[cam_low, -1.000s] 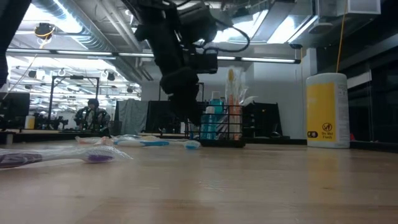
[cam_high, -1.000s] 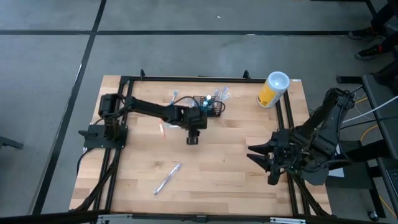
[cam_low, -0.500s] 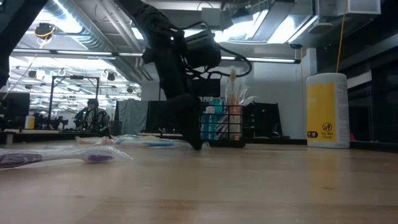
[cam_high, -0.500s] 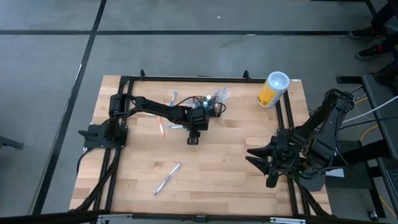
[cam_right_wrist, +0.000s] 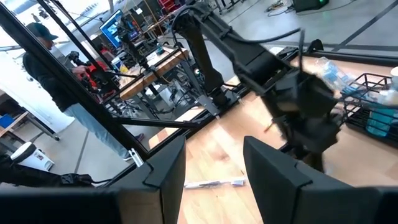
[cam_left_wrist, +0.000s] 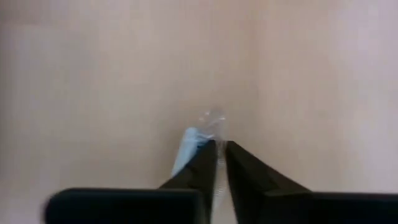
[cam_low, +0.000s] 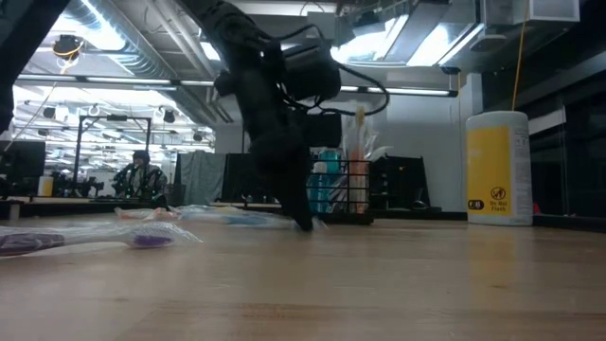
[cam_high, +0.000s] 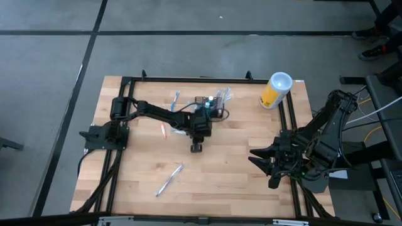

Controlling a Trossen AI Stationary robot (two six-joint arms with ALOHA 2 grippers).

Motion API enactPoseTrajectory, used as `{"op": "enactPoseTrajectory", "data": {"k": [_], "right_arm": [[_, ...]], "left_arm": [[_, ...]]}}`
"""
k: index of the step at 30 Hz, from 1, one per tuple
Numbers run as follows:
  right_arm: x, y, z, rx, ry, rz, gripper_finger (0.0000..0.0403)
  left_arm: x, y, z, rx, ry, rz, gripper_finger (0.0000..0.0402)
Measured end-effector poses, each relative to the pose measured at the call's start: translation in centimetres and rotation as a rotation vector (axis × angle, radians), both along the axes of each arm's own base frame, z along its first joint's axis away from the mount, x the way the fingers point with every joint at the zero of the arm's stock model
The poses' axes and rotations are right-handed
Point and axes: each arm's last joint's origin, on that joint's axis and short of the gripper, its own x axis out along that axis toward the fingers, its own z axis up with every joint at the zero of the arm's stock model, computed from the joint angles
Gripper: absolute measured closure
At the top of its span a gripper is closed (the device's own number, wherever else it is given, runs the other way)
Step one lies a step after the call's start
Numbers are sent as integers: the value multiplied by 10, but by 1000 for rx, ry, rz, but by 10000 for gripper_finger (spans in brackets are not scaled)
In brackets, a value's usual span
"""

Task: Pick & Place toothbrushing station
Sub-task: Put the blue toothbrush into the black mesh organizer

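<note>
The toothbrushing station (cam_high: pixel 213 107), a low black wire-mesh caddy, stands far of the table's middle with tubes and brushes upright in it (cam_low: pixel 343 194). My left gripper (cam_high: pixel 193 132) points down at the table just near-left of it. Its tips (cam_low: pixel 303 222) are on the wood, and it is shut on a blue toothbrush in clear wrap (cam_left_wrist: pixel 186 144). My right gripper (cam_high: pixel 260 160) waits at the table's right side. It is open (cam_right_wrist: pixel 214 180), with nothing between its fingers. My left gripper pinches the clear wrap at one end of the blue toothbrush (cam_left_wrist: pixel 213 119) between its two fingertips. The fingers come from above, pointing down. The toothbrush lies on the table, and its blue part shows beside one finger.
A yellow canister with a white lid (cam_high: pixel 275 91) stands at the far right. An orange toothbrush (cam_high: pixel 163 130) and a blue one (cam_high: pixel 176 98) lie left of the caddy. A wrapped toothbrush (cam_high: pixel 169 180) lies toward the near edge. A person stands beyond the table (cam_right_wrist: pixel 68 93).
My left gripper has come down from above the caddy's left side to the table top and moved a little toward the near edge. Its tips now rest on the wood at the wrapped blue toothbrush.
</note>
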Motion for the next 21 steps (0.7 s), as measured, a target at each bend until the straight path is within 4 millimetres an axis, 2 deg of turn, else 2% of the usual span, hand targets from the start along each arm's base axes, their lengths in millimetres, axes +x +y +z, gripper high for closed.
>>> {"op": "enactPoseTrajectory", "data": {"k": [4, 9, 15, 18, 21], "right_arm": [[0, 0, 0, -8, 2, 2, 239], [0, 0, 0, -12, 3, 2, 239], [-1, 1, 0, -15, 4, 10, 239], [-1, 1, 0, -19, 4, 10, 239], [-1, 1, 0, -24, 5, 12, 239]], "left_arm": [[1, -28, 0, -54, 1, -11, 397], [4, -84, 10, -46, -25, -51, 399], [16, -133, 57, 47, -203, -6, 400], [19, -145, 83, 103, -297, 68, 400], [20, -146, 107, 165, -390, 185, 400]]}}
